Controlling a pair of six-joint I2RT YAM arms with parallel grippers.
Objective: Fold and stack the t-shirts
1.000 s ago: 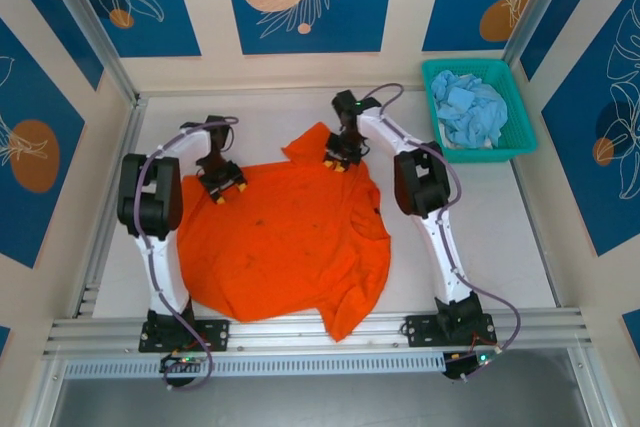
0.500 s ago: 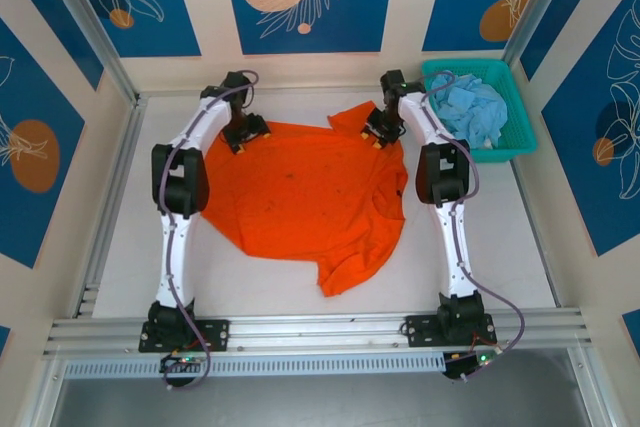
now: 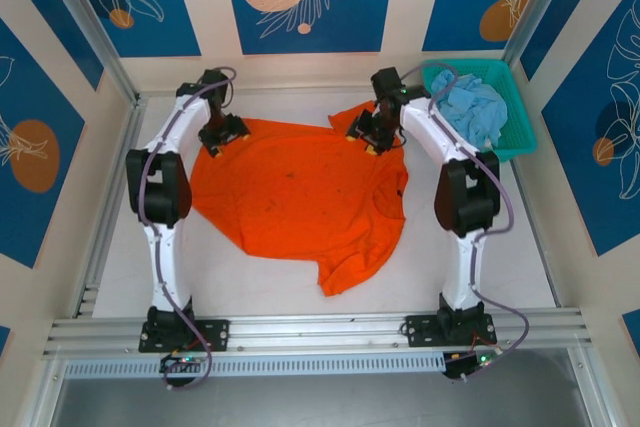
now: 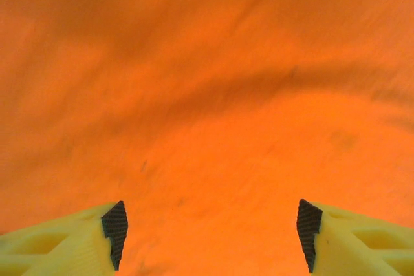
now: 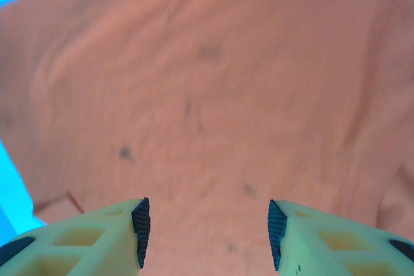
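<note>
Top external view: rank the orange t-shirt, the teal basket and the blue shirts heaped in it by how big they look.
1. orange t-shirt, spread flat, by far the largest.
2. teal basket.
3. pale blue shirts, a heap lying within the basket's rim, so smaller than the basket.

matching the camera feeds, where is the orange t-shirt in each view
top external: orange t-shirt spread mid-table, left tool and right tool at its far edge
left wrist: shirt under left tool's yellow fingers
right wrist: shirt under right tool's yellow fingers
shared landmark: those yellow fingers
</note>
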